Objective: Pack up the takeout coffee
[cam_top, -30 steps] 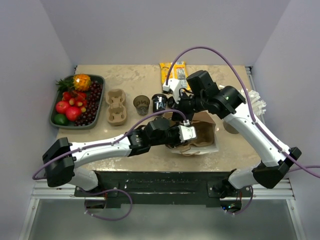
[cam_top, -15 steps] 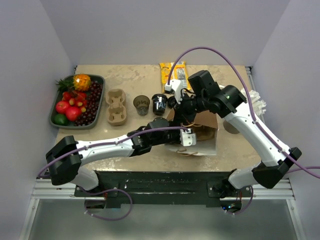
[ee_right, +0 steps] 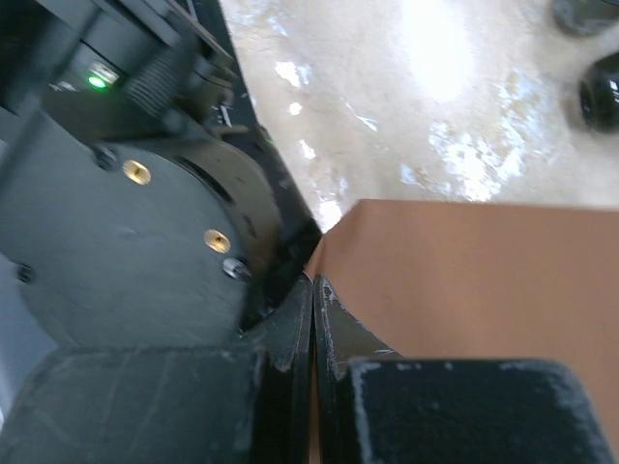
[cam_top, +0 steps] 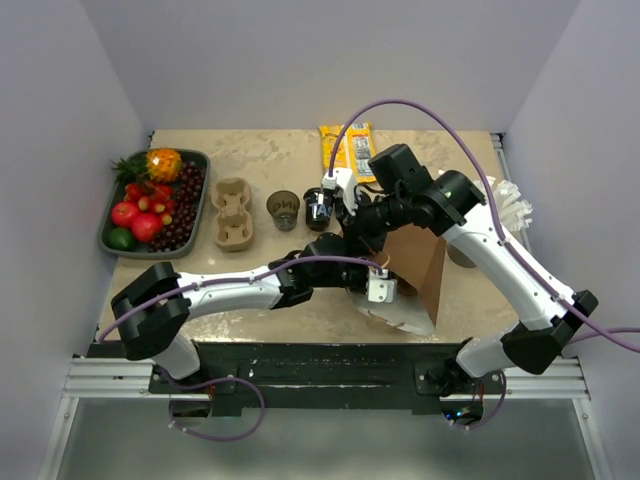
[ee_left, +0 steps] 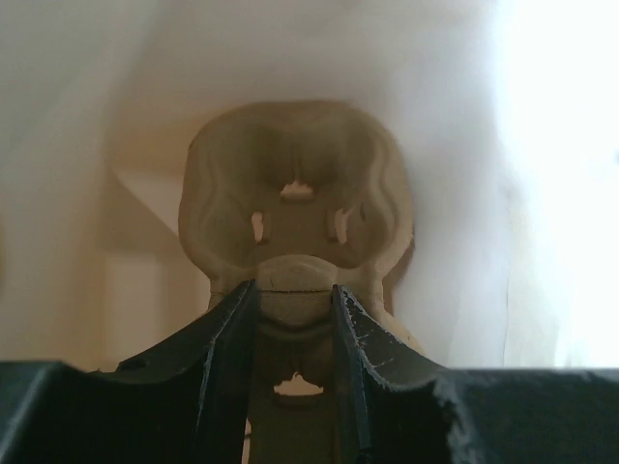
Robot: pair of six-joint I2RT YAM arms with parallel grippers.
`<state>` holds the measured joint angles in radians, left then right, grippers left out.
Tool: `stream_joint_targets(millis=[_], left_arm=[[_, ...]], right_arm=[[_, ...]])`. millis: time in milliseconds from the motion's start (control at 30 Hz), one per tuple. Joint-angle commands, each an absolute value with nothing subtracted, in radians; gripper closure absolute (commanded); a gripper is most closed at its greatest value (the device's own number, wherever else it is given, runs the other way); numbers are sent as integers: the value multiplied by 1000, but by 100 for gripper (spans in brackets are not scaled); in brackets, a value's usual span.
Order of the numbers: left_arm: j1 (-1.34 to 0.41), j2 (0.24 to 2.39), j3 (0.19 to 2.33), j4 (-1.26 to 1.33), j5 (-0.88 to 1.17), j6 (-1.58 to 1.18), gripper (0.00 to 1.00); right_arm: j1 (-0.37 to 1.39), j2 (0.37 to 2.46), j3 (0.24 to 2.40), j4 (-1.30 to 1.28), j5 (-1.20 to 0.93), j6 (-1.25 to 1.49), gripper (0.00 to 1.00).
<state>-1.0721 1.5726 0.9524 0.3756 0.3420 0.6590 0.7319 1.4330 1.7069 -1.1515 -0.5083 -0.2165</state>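
Packing looked only partly done. The right gripper was closed flat on the top edge of the brown paper bag, holding it upright just right of centre in the overhead view, near the front edge of the counter. The left gripper was inside the bag's mouth, its jaws partly apart and clamped on the middle ridge of a pulp cup carrier. The carrier filled the centre of the left wrist view, with the bag's pale walls all round it. So it was inside the bag but not yet let go, and whether it sat on the bottom could not be told. Left of the bag, in the middle of the overhead view, the brown cup and the dark cup stood on the counter outside the bag, with a second carrier beside them. By my reading, releasing the carrier and loading the cups were left to do.
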Motion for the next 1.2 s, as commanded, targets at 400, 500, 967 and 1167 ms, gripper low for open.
stream_joint_targets(millis=[400,500,967,1167], left_arm=[[-1106,1516,973,486,252,640,79],[-1117,1483,980,454,186,644,70],[-1140,1275,1080,129,264,526,37],[-1143,1191,1138,17,253,466,37]], right_arm=[[744,1434,1781,-1140,-812,-187,100],[727,1422,1761,-1137,-795,-181,100],[663,1416,1681,-1094,-644,-161,100],[664,1411,1646,-1092,-629,-186,100]])
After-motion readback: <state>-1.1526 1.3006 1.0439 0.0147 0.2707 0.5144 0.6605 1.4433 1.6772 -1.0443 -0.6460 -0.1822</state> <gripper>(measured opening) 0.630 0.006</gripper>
